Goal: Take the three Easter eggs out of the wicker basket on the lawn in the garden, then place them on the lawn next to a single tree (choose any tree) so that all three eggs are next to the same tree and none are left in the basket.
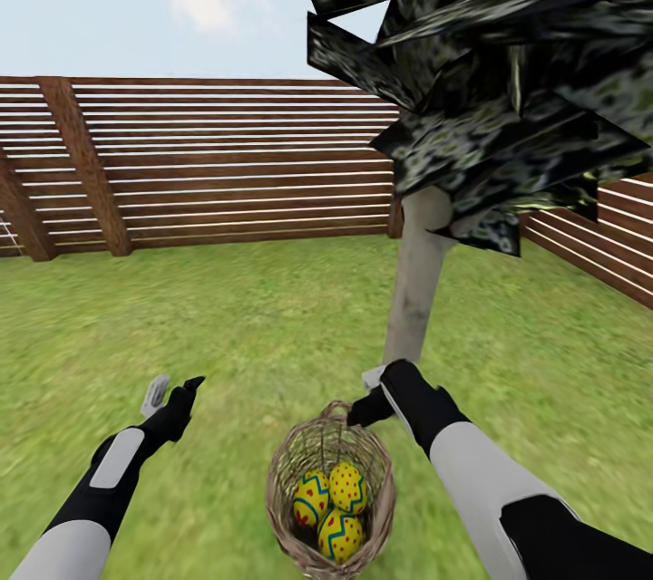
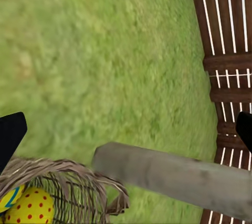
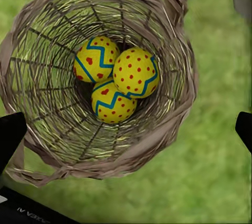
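Observation:
The wicker basket [image 1: 363, 458] stands on the lawn [image 1: 227, 317] just in front of the tree [image 1: 417, 272]. Three Easter eggs lie together at its bottom: one with a zigzag [image 3: 96, 59], one with red dots [image 3: 135, 72] and a lower one [image 3: 113, 103]. In the head view they are packed close [image 1: 336, 507]. My right gripper [image 1: 369, 399] hovers open over the basket's far rim by the loop handle; in its wrist view the right gripper [image 3: 126, 132] has nothing between its fingers. My left gripper [image 1: 174, 390] hangs open over the grass left of the basket.
A brown slatted fence [image 1: 227, 163] closes the garden at the back and on the right. The tree's dark foliage [image 1: 490, 63] hangs overhead. In the left wrist view the trunk [image 2: 173, 174], the basket's rim [image 2: 63, 179] and the fence [image 2: 226, 51] show. Open grass lies left of the tree.

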You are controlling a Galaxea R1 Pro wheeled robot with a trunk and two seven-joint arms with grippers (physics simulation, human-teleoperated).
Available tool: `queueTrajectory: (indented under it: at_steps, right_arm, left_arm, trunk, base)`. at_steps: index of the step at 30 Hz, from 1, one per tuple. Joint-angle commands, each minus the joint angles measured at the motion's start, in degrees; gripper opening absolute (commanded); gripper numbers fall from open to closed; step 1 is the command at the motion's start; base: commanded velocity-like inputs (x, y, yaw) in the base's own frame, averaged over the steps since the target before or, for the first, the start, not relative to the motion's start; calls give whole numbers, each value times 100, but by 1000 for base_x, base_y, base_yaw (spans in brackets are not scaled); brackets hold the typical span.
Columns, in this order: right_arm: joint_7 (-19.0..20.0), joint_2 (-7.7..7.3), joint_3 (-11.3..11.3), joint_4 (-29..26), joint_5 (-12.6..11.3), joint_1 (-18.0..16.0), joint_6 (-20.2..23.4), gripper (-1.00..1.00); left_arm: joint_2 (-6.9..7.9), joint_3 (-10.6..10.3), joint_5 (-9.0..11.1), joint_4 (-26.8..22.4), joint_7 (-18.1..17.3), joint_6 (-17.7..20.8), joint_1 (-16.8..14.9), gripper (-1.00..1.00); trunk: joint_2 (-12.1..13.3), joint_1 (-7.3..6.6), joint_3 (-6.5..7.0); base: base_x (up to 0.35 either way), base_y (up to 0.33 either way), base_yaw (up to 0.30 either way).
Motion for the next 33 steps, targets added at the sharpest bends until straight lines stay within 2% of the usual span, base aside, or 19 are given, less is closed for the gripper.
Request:
queueTrajectory:
  at_steps: [1,7,12,16,18,21,33]
  right_arm:
    - [45,-1,39,-3,59,-2,18,100]
    - [71,26,102,124,50,8,63,100]
    - [81,59,120,407,44,1,88,100]
    - [227,73,116,456,41,0,100,100]
    - [524,71,116,463,41,0,125,100]
    - [734,69,116,461,48,0,121,100]
    - [790,49,115,385,62,0,59,100]
  left_arm:
    - [0,15,51,-4,19,36,-5,100]
    - [5,26,51,14,19,34,-3,100]
    - [-19,19,45,18,19,22,-3,100]
    - [-25,10,43,11,19,20,-3,100]
    - [-26,9,43,11,19,19,-3,100]
    - [-26,9,43,14,19,18,-3,100]
    - [-17,18,43,17,19,27,-3,100]
  trunk:
    - [-2,3,-6]
    - [-2,3,-6]
    - [-2,3,-6]
    - [-163,91,-77]
    - [-243,135,-113]
    - [-363,201,-167]
    - [-845,464,-383]
  base:
    - [320,0,0]
    - [330,0,0]
    - [103,0,0]
    - [9,0,0]
    - [2,0,0]
    - [0,0,0]
    - [0,0,0]
